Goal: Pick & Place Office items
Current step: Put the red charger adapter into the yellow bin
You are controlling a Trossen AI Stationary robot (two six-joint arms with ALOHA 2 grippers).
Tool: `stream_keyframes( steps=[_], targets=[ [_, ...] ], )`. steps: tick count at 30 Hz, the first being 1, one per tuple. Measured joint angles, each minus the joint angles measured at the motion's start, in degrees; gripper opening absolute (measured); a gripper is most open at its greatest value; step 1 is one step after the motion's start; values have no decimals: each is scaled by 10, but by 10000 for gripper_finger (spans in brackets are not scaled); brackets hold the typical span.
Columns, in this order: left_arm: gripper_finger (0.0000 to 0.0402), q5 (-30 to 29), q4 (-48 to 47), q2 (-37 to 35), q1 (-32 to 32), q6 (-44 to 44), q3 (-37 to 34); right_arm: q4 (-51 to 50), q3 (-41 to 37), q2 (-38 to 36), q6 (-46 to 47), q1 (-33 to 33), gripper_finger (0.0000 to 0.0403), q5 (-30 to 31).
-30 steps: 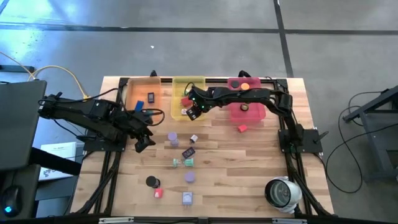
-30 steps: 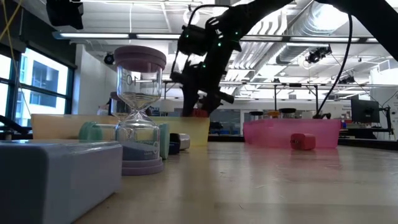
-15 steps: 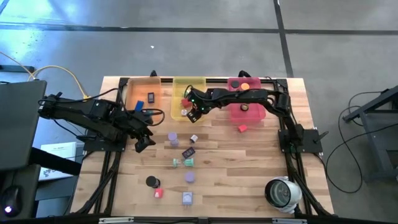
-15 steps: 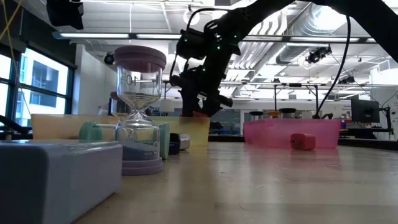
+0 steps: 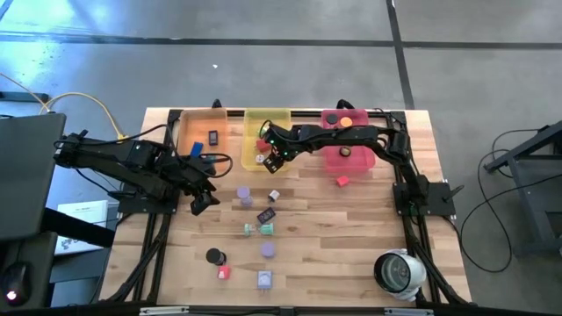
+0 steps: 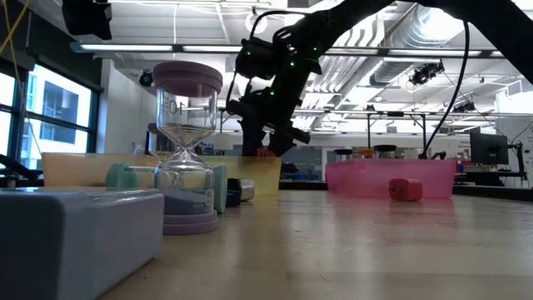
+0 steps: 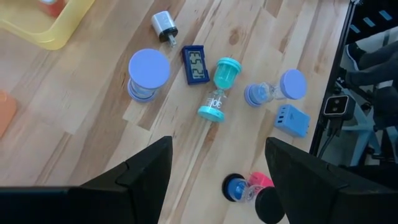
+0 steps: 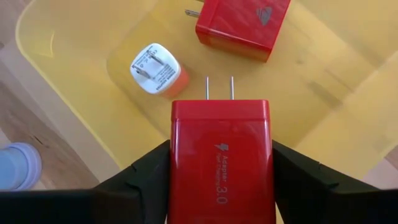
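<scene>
While clamped in the right end effector [image 8: 221, 177] over the yellow tray [image 8: 74, 56], treat red charger [image 8: 221, 158] as rigid, smooth-sided; grip flat flanks, not prongs.

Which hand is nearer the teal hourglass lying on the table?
Left. The left hand hangs open beside the teal hourglass; the right hand is over the yellow tray, holding a red charger.

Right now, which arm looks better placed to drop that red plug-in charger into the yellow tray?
The right: its gripper holds the red charger above the yellow translucent tray. The left gripper hangs empty beside it.
</scene>
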Motion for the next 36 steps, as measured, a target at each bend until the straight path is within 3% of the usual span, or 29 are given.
stream_keyframes(
  steps=[27,36],
  targets=[
    [250,-4,-3,0,0,-2,0,8,-1,25,-9,8,221,30],
    [250,-4,-7,0,0,-1,0,9,-1,25,5,8,231,11]
  ],
)
